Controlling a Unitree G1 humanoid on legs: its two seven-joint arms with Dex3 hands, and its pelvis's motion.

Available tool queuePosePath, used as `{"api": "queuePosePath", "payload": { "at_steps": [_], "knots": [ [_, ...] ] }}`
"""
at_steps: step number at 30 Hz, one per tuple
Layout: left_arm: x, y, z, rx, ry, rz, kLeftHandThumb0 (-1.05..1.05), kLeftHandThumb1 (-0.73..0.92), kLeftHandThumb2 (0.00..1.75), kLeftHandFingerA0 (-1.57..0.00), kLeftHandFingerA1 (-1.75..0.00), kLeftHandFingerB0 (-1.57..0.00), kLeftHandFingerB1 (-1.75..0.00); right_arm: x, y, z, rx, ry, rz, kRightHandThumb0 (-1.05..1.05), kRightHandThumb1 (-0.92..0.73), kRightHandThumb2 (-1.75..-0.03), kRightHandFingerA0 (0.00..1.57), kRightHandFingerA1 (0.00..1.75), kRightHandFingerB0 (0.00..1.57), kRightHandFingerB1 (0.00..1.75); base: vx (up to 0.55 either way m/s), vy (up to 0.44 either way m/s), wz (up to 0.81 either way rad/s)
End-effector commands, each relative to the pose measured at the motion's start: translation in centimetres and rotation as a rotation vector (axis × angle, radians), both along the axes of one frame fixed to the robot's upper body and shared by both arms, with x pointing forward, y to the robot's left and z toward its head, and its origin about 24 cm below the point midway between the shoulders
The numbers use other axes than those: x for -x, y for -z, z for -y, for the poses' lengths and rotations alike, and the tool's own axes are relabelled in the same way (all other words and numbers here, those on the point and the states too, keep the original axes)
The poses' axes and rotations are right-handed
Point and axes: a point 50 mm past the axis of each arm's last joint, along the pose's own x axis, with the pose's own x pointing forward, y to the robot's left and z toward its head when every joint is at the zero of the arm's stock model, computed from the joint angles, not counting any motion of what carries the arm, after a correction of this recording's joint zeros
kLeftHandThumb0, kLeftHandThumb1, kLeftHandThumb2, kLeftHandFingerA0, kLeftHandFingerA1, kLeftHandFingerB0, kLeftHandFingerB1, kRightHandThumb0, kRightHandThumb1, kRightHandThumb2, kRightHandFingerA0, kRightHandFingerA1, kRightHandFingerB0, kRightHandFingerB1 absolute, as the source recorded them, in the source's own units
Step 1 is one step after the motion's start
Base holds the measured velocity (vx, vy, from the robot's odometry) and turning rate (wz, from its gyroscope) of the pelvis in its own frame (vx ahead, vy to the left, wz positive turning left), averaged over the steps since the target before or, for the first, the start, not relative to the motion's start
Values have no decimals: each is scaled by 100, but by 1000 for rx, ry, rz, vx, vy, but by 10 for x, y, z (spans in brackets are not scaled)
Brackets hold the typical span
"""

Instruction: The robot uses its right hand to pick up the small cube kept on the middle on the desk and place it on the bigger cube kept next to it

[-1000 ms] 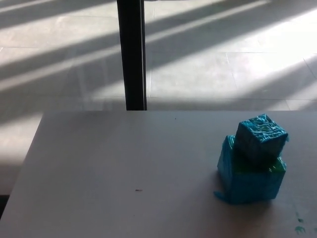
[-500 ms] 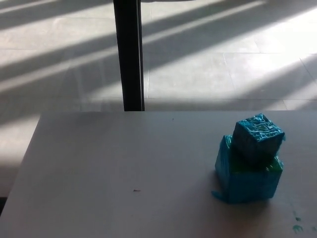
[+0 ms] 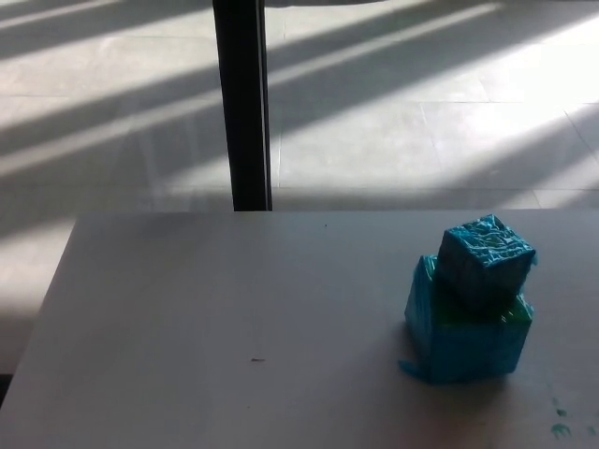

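The small cube (image 3: 487, 259), wrapped in crinkled blue tape, sits on top of the bigger cube (image 3: 465, 341) on the right side of my desk (image 3: 215, 318), turned at an angle so its corners overhang the block beneath. The bigger cube, taped in the same blue with a strip of green showing along its top edge, rests flat on the pale desk surface, a loose flap of tape sticking out at its lower left corner. Neither of my hands appears in the head view, so I cannot tell whether their fingers are apart or together. Nothing stands between the camera and the stack. A tiny dark speck (image 3: 255, 360) lies on the desk well to the left of the cubes, and a few green smudges (image 3: 560, 428) mark the surface near the right edge. Beyond the desk, a black post (image 3: 241, 103) rises from a tiled floor (image 3: 421, 122) striped with sunlight and shadow.
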Motion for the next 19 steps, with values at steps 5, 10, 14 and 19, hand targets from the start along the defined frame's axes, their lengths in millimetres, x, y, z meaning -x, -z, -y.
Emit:
{"api": "queuePosePath", "payload": {
  "at_steps": [5,10,14,19],
  "knots": [
    [9,-3,-5,-13,-18,-13,-81,78,64,-54,-56,-40,-42,79,79,12,-335,640,313,-50,-79,-62,10,88,28,46,0,0,0],
    [8,-4,-5,-22,17,-9,-84,79,64,-55,-56,-39,-43,89,98,7,-495,690,348,-48,-80,-63,9,98,23,48,0,0,0],
    [10,-4,-6,-35,12,-23,-84,79,63,-59,-60,-41,-43,91,117,-6,-676,660,360,-50,-83,-65,0,86,16,48,0,0,0],
    [10,-3,-5,-30,14,-20,-84,79,63,-54,-57,-39,-42,88,125,-14,-701,626,337,-51,-84,-64,0,86,18,45,0,0,0]
  ]
}}
